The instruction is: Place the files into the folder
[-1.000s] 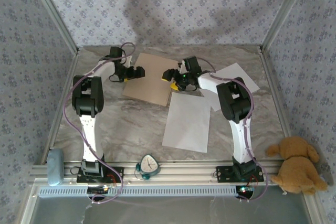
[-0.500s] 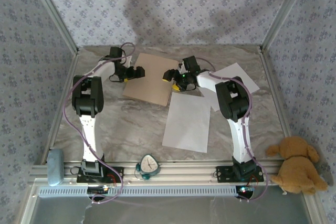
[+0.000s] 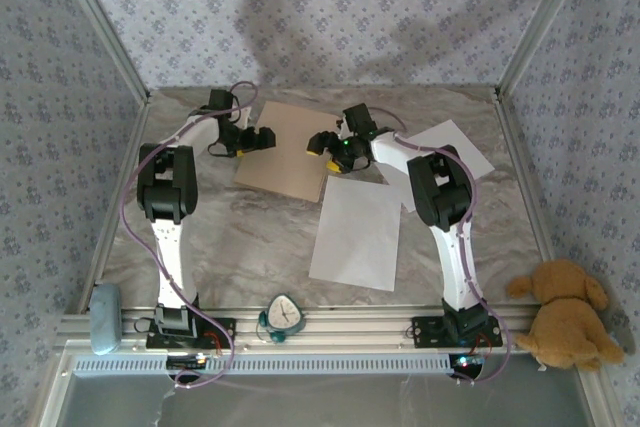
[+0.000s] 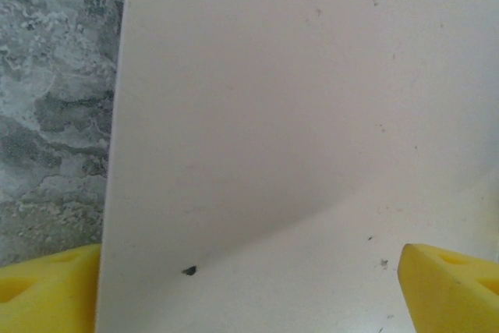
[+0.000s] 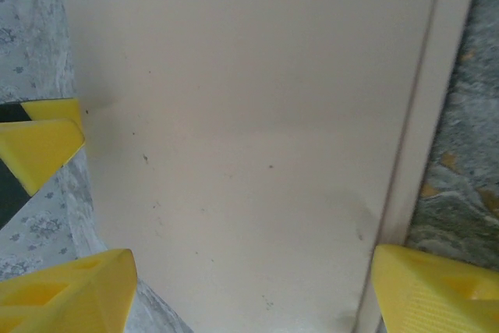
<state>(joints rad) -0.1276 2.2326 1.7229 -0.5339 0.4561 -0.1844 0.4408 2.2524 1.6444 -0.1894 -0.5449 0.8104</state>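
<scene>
- My left claw (image 4: 249, 290) is spread wide, empty, over left edge of the folder (image 3: 285, 152).
- My right claw (image 5: 249, 286) is spread wide, empty, over folder's right edge.
- First file (image 3: 357, 232) is just beside folder's near-right corner; second file (image 3: 455, 147) is right of folder, apart.

Soft, even light — wrist views slightly blurred.

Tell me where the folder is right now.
In the top view the folder lies flat toward the far middle of the table, slightly left of centre, between the left claw and the right claw, just beyond the nearer white sheet.
</scene>
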